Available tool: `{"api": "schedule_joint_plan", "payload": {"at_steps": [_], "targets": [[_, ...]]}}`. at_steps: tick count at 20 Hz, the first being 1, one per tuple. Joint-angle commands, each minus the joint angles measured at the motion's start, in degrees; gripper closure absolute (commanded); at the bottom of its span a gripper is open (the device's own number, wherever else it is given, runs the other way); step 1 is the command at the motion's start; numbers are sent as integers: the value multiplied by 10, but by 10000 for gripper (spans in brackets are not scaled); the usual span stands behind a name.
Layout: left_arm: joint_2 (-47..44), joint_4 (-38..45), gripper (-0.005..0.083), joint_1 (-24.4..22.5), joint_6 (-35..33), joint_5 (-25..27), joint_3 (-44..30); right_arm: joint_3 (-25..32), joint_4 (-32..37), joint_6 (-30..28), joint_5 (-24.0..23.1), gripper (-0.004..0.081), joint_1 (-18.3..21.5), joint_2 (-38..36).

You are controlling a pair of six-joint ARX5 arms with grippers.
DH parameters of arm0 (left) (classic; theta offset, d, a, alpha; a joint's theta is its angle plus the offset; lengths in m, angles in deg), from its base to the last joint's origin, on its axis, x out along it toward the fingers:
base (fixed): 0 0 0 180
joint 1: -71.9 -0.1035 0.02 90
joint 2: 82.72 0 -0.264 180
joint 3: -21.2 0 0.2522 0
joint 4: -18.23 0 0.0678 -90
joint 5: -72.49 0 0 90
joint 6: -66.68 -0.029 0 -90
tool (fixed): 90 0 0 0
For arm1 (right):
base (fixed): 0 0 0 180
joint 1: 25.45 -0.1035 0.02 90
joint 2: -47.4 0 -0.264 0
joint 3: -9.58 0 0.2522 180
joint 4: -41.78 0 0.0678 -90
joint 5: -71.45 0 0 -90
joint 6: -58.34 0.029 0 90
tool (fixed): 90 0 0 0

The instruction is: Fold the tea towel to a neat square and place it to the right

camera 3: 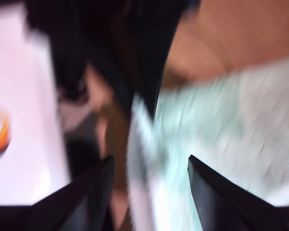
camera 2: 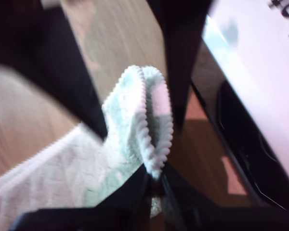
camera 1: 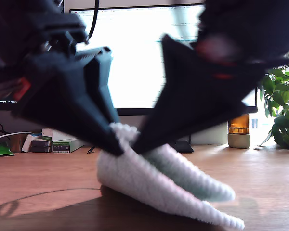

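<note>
The tea towel sits on the wooden table close in front of the exterior camera, bunched into a folded wedge: its upper end is lifted into a peak where two dark grippers meet, and two fluffy layers slope down from there toward the exterior view's right, tapering to points that rest on the wood. In the first wrist view the tea towel shows its beaded hem doubled over, two scalloped edges running side by side, and my first gripper has its jaws pressed together on that doubled hem, pinching the cloth where the dark fingers converge. The second wrist view is heavily smeared; there the tea towel lies pale across the wood, and my second gripper has its two dark fingertips spread apart with cloth showing in the gap between them, touching neither that I can make out. In the exterior view I cannot tell which of the two dark arms is which. Behind the cloth stands a bright monitor; small boxes lie at the exterior view's left, and an amber jar and a leafy plant stand at its right.
</note>
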Motion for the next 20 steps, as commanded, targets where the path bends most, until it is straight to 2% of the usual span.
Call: {"api": "schedule_joint_plan", "payload": {"at_steps": [1, 3, 6, 12, 20], "targets": [[3, 0, 798, -5, 3, -4, 0, 4, 2, 4, 0, 323, -3, 20], [3, -4, 798, -12, 4, -12, 0, 4, 3, 11, -1, 314, -3, 40], [3, -5, 798, -22, 4, -16, 0, 4, -3, 10, -31, 311, -3, 58], [3, -7, 798, -27, 9, -19, 0, 4, -61, -19, -76, 318, -1, 60], [3, -13, 798, -28, 17, -22, 0, 4, -79, -19, -74, 593, -1, 61]]}}
